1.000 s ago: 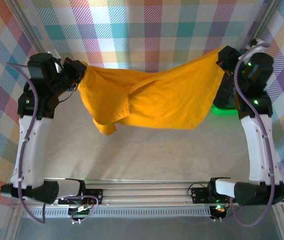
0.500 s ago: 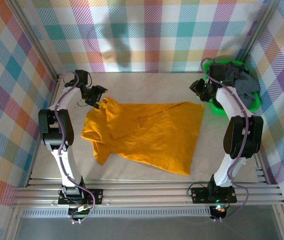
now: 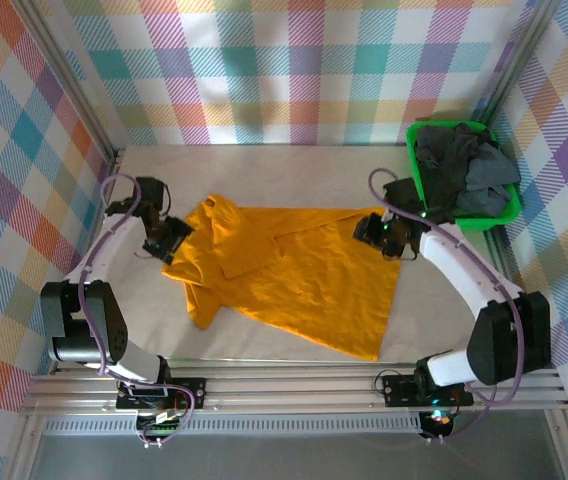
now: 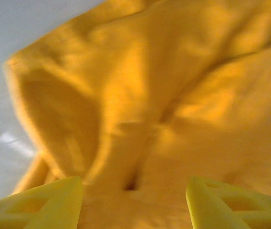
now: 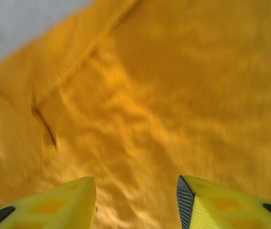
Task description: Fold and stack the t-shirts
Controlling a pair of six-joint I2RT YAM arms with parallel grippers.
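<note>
Let go since a second ago, the orange shirt [image 3: 294, 275] lies rumpled mid-frame on the table [image 3: 264, 170], with the left gripper [image 3: 174, 244] and right gripper [image 3: 370, 231] at its side edges, both spread and empty.

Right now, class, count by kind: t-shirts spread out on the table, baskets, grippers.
Orange t-shirt: 1
Green basket: 1
Grippers: 2, the left gripper and the right gripper
Total: 4
</note>
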